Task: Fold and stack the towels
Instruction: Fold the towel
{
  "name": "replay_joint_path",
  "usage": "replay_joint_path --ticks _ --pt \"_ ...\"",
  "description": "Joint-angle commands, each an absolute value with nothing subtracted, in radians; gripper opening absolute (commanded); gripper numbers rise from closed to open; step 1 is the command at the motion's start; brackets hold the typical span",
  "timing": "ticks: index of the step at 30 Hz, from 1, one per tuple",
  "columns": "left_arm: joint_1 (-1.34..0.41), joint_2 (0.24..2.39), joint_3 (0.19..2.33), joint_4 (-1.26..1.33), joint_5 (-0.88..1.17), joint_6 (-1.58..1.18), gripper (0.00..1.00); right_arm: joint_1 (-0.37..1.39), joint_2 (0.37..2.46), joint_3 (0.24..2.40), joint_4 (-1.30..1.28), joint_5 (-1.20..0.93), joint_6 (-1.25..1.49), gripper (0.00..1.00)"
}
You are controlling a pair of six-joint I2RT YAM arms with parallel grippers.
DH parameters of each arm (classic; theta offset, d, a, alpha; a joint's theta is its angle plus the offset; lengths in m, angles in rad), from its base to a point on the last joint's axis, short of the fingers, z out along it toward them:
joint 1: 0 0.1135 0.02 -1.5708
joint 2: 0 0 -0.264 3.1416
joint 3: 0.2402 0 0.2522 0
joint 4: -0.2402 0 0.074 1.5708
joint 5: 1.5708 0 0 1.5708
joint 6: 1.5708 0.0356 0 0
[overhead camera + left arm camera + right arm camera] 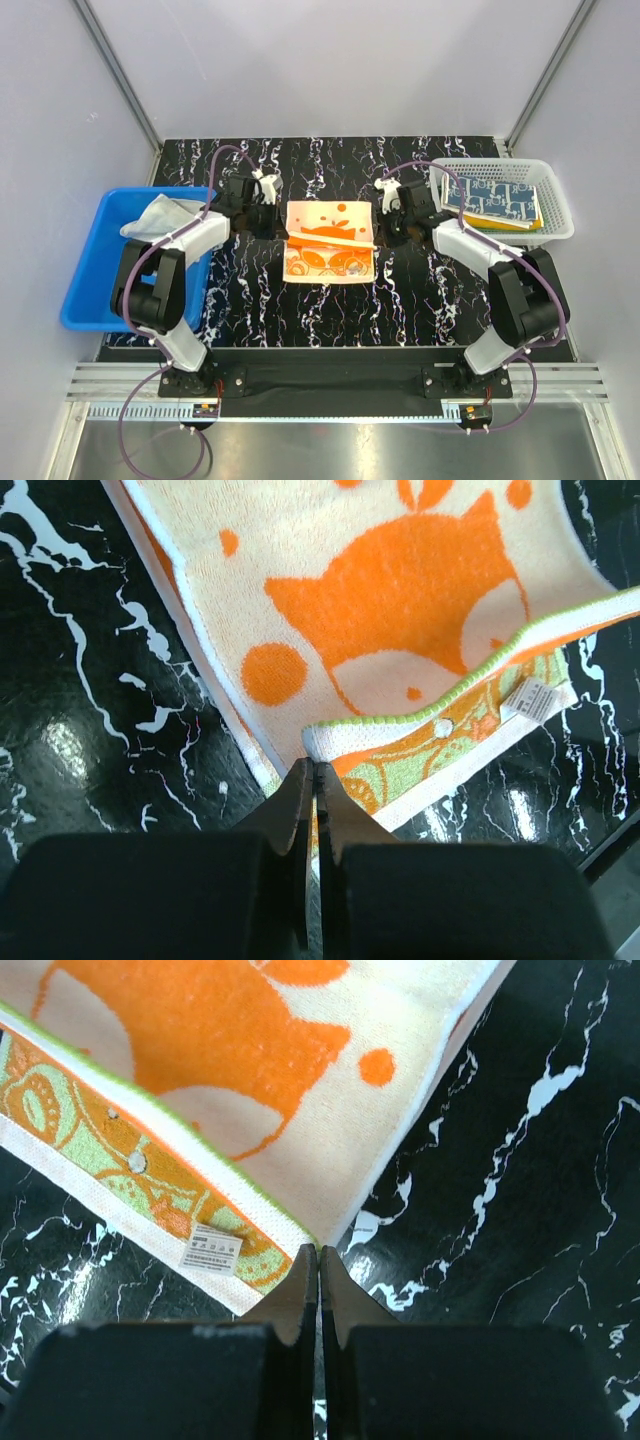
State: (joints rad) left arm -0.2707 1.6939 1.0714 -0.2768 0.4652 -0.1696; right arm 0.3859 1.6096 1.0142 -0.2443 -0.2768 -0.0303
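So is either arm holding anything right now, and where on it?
Both. The left gripper and right gripper each pinch the fox towel by one corner of its folded-over flap, jaws shut.

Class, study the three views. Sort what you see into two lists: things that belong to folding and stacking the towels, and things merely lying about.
Belongs to the job:
fox towel
navy-patterned towel
orange-yellow towel
whitish towel

Merely there:
blue bin
white mesh basket
marbled table
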Motion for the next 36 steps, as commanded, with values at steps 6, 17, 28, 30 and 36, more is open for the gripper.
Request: replay_joint_path --ticks 6,17,28,30,36 --pt "-0.275 1.594 1.066 -0.242 0.404 -0.210 0.00 0.399 1.537 1.031 -0.276 -0.190 -0.006 0.00" --pt "-0.275 1.511 1.071 -0.293 0.376 -0.213 0.00 0.408 1.448 1.059 -0.370 -0.196 0.021 0.00" --pt "-0.330 1.503 0.926 -0.293 0.304 -0.264 0.06 0.471 1.503 0.956 -0.340 -0.212 0.101 0.00" --pt "-0.337 1.493 0.927 -0.327 0.264 -0.301 0.22 0.480 1.522 0.960 -0.386 -0.225 0.110 0.00" --pt "-0.370 1.376 0.922 -0.455 0.137 -0.331 0.32 0.503 1.514 0.937 -0.492 -0.143 0.152 0.13"
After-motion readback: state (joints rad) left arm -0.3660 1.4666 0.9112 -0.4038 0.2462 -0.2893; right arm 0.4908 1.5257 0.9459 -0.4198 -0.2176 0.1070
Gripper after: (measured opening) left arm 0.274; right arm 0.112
